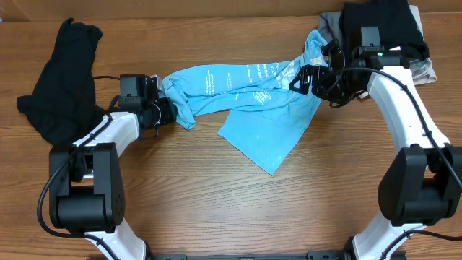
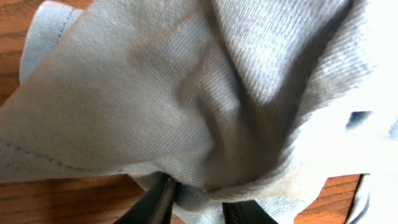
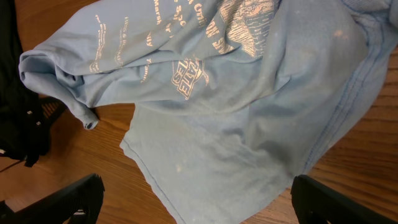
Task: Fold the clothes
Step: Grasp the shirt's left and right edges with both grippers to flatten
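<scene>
Bare wooden tabletop (image 1: 216,209) lies open from centre toward 6 o'clock; a crumpled black garment (image 1: 61,79) crowds the 10 o'clock edge, a black-and-grey clothing pile (image 1: 382,29) the 1 o'clock edge. The wrinkled light blue T-shirt (image 1: 253,108) with pale lettering stretches twisted from 9 to 1 o'clock. The left gripper (image 1: 167,108) is closing on its bunched 9 o'clock end; the right gripper (image 1: 304,78) hovers, jaws wide apart, over the other end.
</scene>
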